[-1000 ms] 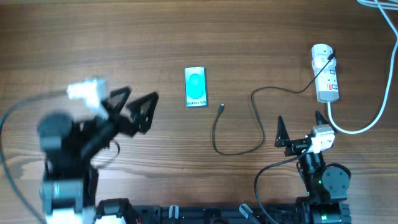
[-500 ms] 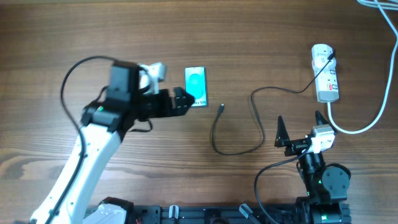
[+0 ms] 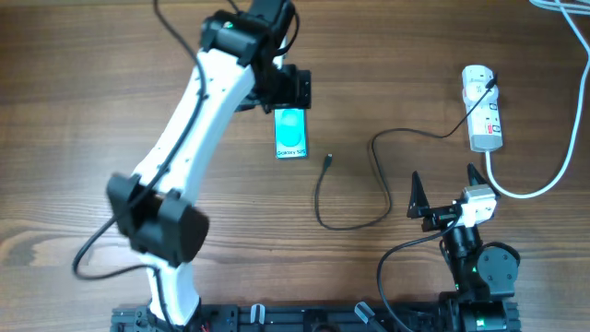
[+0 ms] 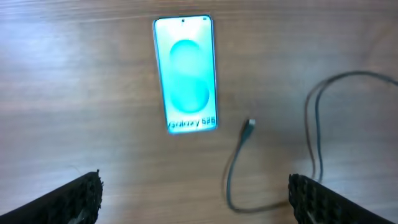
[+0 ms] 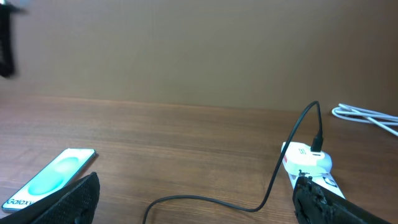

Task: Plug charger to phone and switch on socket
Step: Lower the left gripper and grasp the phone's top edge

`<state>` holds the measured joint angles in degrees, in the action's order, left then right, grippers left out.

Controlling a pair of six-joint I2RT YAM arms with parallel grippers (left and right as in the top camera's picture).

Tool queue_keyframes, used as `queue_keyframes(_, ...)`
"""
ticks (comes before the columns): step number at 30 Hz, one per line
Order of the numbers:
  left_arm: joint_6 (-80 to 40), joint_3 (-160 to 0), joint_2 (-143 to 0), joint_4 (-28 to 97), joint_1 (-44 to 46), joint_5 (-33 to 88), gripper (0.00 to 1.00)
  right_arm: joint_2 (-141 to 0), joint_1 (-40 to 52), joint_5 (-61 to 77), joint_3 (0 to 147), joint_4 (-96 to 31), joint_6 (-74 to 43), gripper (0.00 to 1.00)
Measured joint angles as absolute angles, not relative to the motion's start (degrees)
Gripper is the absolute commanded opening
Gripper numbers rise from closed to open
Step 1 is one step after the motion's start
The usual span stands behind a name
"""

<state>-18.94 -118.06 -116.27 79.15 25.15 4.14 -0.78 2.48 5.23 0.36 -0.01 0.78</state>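
Fingers of the right gripper stand wide apart close to the robot's base, holding nothing, well above the wooden table. In the right wrist view the phone lies ahead to the left and the socket ahead to the right, both well clear of the jaws. Just beyond this gripper the charger lies loose in a loop on the wood, and its connector tip rests near the lettered short edge of the phone, beside it but not touching. The phone lies flat with its cyan screen up near the middle of the table. The left gripper hangs over the phone's far short edge, jaws spread wide and empty. From overhead it hides that edge, though it seems to be above the phone rather than on it. In the left wrist view the phone lies ahead within the gap between the two fingers, a little left of centre, with the connector tip to its right. Farthest out on the right lies the socket, with the charger's black plug in its far end and a thick white lead curling away from its near end.
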Motion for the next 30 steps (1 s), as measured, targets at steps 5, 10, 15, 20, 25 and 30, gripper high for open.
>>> queue_keyframes(5,-22.0,-118.06,-120.79,75.44,25.52,4.12,1.0,-0.78,2.48,5.26,0.36,-0.01,0.78,1.0)
queue_keyframes(10,-29.08,-118.15,-122.98,74.26,25.71,4.12,1.0,-0.78,2.48,5.26,0.36,-0.01,0.78,1.0)
queue_keyframes(15,-31.38,-118.15,-127.74,73.87,26.39,1.93,1.0,-0.78,2.48,5.26,0.36,-0.01,0.78,1.0)
queue_keyframes(20,-31.0,-118.15,-130.85,73.06,26.68,0.67,1.0,-0.78,2.48,5.26,0.36,-0.01,0.78,1.0)
queue_keyframes(25,-28.47,-118.15,-132.05,71.72,26.68,0.38,1.0,-0.78,2.48,5.26,0.36,-0.01,0.78,1.0)
queue_keyframes(30,-26.17,-118.15,-134.67,70.41,26.68,0.25,1.0,-0.78,2.48,5.23,0.36,0.01,0.78,1.0)
